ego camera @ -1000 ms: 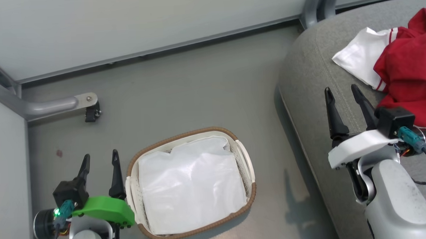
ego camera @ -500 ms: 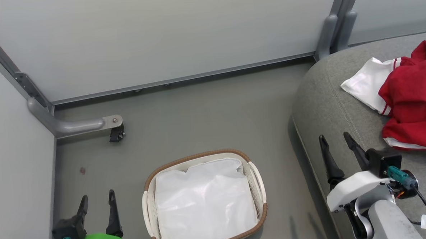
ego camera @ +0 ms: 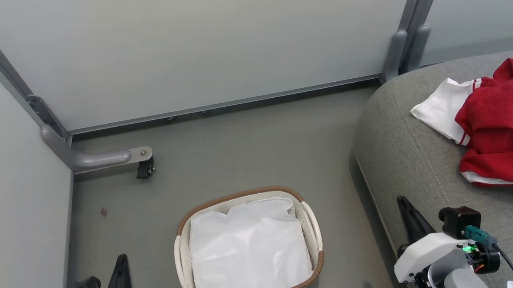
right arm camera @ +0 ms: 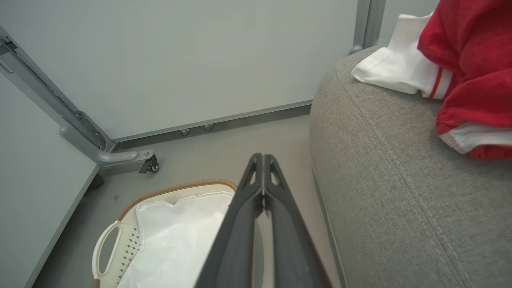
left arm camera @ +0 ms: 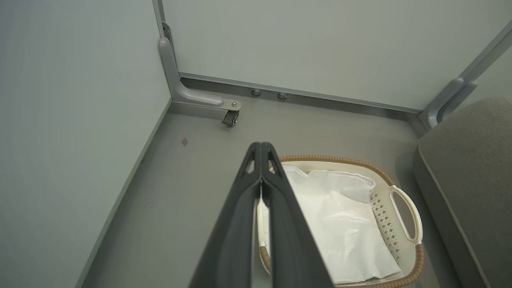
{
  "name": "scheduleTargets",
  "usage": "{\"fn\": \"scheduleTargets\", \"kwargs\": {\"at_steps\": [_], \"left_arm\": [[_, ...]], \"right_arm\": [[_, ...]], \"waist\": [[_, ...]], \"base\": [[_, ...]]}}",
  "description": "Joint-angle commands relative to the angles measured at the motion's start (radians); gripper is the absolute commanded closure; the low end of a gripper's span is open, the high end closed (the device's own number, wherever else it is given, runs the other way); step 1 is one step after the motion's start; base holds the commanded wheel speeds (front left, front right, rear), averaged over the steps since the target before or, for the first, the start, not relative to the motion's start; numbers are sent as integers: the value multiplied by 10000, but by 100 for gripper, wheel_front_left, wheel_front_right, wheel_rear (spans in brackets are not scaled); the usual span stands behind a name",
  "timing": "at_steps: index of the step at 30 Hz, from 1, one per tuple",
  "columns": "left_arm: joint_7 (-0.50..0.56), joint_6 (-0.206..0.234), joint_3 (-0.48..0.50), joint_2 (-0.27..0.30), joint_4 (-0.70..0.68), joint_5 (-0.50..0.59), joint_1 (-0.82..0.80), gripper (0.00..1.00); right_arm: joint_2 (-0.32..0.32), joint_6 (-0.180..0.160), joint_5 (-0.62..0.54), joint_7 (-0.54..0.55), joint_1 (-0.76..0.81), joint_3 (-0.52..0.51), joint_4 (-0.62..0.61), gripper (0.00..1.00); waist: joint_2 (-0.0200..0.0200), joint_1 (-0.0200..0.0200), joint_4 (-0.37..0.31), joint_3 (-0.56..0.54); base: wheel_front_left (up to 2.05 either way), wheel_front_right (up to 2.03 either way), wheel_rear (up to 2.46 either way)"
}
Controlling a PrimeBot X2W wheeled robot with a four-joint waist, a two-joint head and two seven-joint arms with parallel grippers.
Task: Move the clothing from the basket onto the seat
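Observation:
The red and white clothing (ego camera: pixel 494 125) (right arm camera: pixel 464 68) lies in a heap on the grey seat (ego camera: pixel 404 163) (right arm camera: pixel 392 192) at the right. On the floor stands the white basket (ego camera: pixel 314 228) (left arm camera: pixel 404 208) (right arm camera: pixel 104 248) with a brown rim, holding its white liner (ego camera: pixel 248 252). My left gripper (ego camera: pixel 122 264) (left arm camera: pixel 261 146) is shut on nothing, low at the basket's left. My right gripper (ego camera: pixel 404 204) (right arm camera: pixel 263 157) is shut too, holding nothing, beside the seat's front edge.
Pale partition walls (ego camera: pixel 200 47) close the back and left. A grey metal foot with a black caster (ego camera: pixel 144 168) stands at the back left corner. A grey post (ego camera: pixel 401 46) rises behind the seat. Grey floor (ego camera: pixel 239 149) lies between basket and wall.
Both grippers have closed, from open to shut. The head camera has lifted, so basket, seat and both grippers sit lower in the view; both arms have drawn back toward the bottom edge.

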Motion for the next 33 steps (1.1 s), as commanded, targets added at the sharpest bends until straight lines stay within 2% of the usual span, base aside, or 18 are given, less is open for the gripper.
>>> {"fn": "scheduleTargets", "kwargs": {"at_steps": [1, 17, 33], "left_arm": [[111, -9, 77, 31, -219, -532, -165, 100], [786, -36, 196, 46, -791, -3252, -317, 100], [1394, -60, 336, 62, -1214, -5512, -483, 100]], "right_arm": [[-28, -1, 523, 118, -152, -99, -231, 100], [-52, -2, 3268, 803, 18, -354, -774, 100], [-74, -4, 5559, 1415, 115, -602, -1185, 100]], "waist": [[0, 0, 3, -5], [0, 0, 28, -57], [0, 0, 52, -110]], "base": [[0, 0, 0], [0, 0, 0], [0, 0, 0]]}}
